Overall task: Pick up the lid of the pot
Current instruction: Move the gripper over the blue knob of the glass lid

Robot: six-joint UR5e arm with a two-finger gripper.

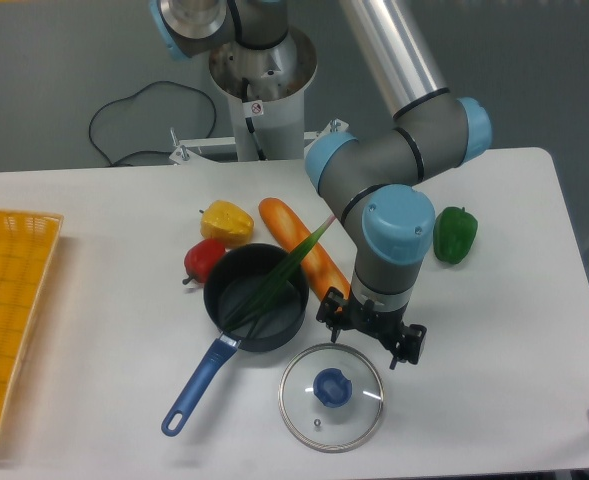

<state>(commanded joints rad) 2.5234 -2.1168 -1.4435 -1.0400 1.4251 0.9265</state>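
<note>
My gripper [367,328]: jaws well apart, nothing between them, no hold on anything. Fingers point down at the white table [514,400]; height over it, can't tell from this one view.

Pot lid [359,412]: lying on the table, knob up, just below my fingers as the camera sees it and a bit to the left. Clear, round, with a blue knob [332,388] and a small vent near its lower edge. Knob is outside the gap between my fingers in this view.

Rest, same camera directions, all from my gripper:
- Black pan [224,285]: left, near. Its blue handle [199,388] runs down-left, away from me.
- Long green leaf [272,288]: left, lying across the pan, upper end sticking out past the rim.
- Long orange bread loaf [292,232]: up-left, lower end beside my nearer finger.
- Yellow pepper [226,224] and red one [205,259]: further up-left, beyond the pan.
- Green pepper [456,236]: up-right.
- Yellow crate [14,320]: far left, at the frame edge.
</note>
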